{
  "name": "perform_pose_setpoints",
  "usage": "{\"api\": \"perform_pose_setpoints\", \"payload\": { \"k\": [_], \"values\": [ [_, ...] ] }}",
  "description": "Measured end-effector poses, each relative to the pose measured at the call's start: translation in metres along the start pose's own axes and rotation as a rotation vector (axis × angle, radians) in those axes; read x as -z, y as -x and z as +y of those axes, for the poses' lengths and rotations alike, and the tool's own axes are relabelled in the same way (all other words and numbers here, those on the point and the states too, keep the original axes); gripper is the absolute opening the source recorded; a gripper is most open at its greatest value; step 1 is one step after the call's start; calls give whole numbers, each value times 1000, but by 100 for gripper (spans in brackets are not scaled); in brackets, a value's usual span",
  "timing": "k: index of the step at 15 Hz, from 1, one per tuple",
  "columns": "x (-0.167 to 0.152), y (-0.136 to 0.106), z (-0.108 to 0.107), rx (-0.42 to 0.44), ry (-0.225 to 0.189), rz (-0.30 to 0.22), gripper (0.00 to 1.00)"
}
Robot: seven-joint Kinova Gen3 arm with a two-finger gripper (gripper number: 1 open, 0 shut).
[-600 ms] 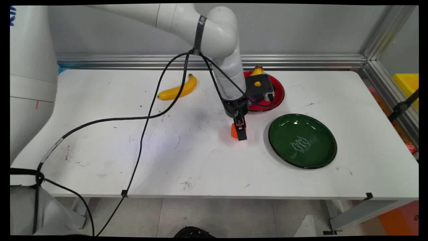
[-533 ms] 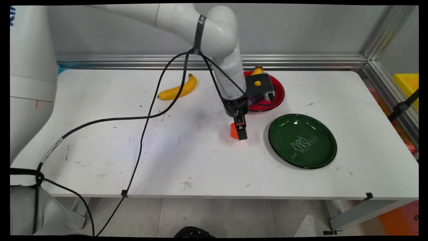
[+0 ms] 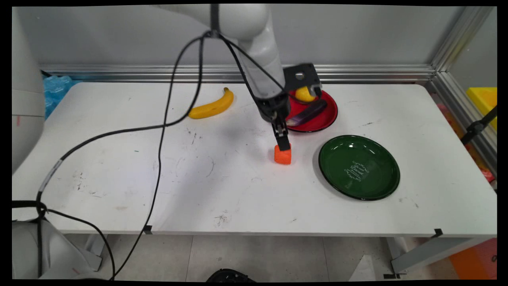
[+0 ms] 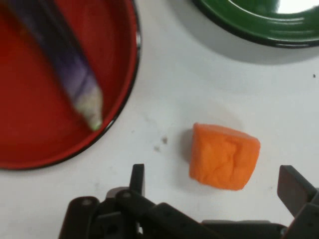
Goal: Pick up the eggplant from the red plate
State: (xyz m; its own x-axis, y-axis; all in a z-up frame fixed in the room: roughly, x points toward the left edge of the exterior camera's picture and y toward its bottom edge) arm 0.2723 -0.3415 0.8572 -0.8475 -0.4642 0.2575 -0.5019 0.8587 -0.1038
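An orange block [image 3: 282, 155] rests on the white table between the red plate [image 3: 327, 119] and the green plate [image 3: 359, 190]. My gripper [image 3: 283, 145] hangs just above it, open, with nothing held. In the hand view the block [image 4: 224, 157] lies on the table between the spread fingers [image 4: 137, 175], nearer the right one, and touches neither. The gripper [image 4: 215, 180] points straight down. On the red plate [image 4: 30, 134] lies a purple eggplant [image 4: 67, 69].
A yellow fruit [image 3: 303, 94] shares the red plate with the eggplant [image 3: 307, 113]. A banana [image 3: 212, 105] lies at the back left of the table. The green plate's rim [image 4: 249, 30] is close to the block's right. Black cables hang across the table's left half.
The gripper has risen off the table and now stands above the orange block instead of around it. The block stays where it was. The arm's wrist has lifted, uncovering the eggplant.
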Motion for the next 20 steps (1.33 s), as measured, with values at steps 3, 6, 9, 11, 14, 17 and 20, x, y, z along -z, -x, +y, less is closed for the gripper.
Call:
{"api": "perform_pose_setpoints", "payload": {
  "k": [3,6,9,11,14,17,20],
  "values": [
    [30,5,-5,62,-31,23,100],
    [62,9,-12,161,-70,65,100],
    [81,9,-20,249,-100,112,100],
    [88,3,-27,312,-116,157,100],
    [84,-11,-40,403,-127,227,100],
    [66,-25,-54,473,-132,272,100],
    [42,-35,-65,515,-131,287,100]
  ]
}}
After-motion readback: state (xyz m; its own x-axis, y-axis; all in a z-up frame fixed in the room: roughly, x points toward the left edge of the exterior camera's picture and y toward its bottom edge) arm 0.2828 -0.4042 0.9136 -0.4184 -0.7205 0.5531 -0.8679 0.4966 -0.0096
